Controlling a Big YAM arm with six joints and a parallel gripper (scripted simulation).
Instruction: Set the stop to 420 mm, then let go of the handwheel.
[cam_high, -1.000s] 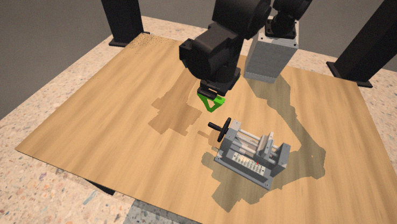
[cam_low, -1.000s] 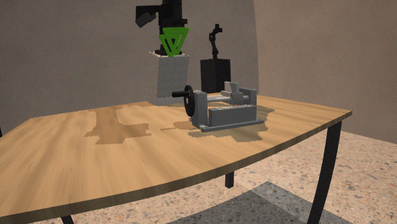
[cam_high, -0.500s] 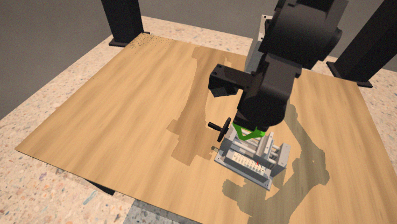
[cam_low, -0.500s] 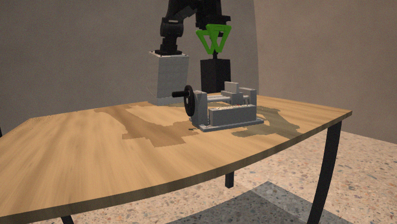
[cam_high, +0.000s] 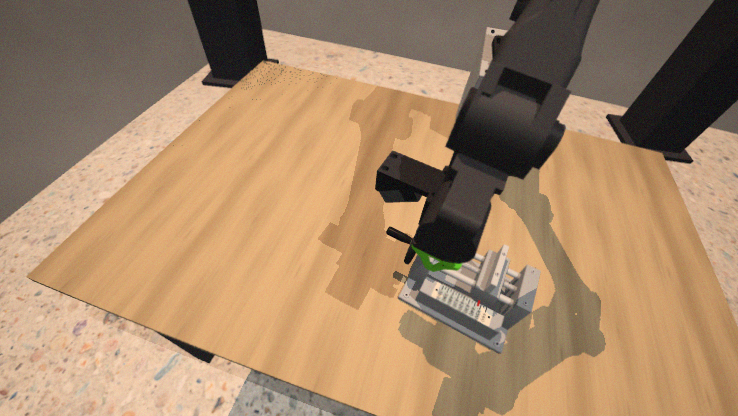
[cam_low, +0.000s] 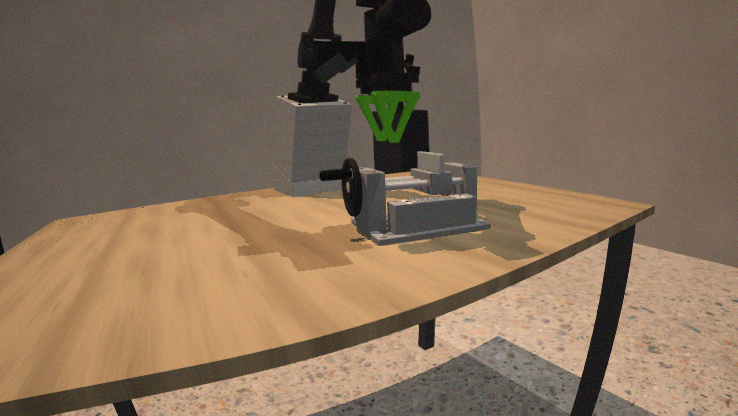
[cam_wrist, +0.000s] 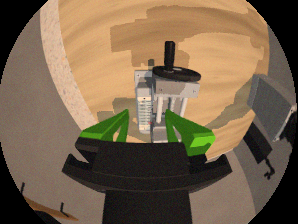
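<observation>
Green fingers on your tool (cam_low: 388, 135) are about half open and holding nothing right now. It hangs above the stop fixture (cam_low: 431, 212), over the handwheel end, not touching anything as far as the exterior view shows.

The fixture sits on the wooden counter (cam_low: 206, 289), right of centre and toward the near edge in the top view. Its long axis runs along the guide rods (cam_high: 488, 281), from the black handwheel (cam_low: 351, 186) at one end to the grey end plate (cam_high: 528, 286) at the other. The wheel's crank handle (cam_low: 333, 174) sticks out along that same axis, pointing away from the fixture, to the left in the exterior view. The scale strip (cam_high: 465, 304) runs along the near side, with a small red mark (cam_high: 479, 302) on it. Can't read any numbers, so no idea how far off 420 you are.

What I'd worry about:
- You're sitting more over the fixture body than over the crank handle. Drop straight down and the fingers probably land on the bearing block or the wheel rim.
- Half open doesn't leave much slack around that handle; come in slightly off and you'll knock it and spin the wheel.
- The arm hides the wheel in the top view, so go by the wrist view.
</observation>
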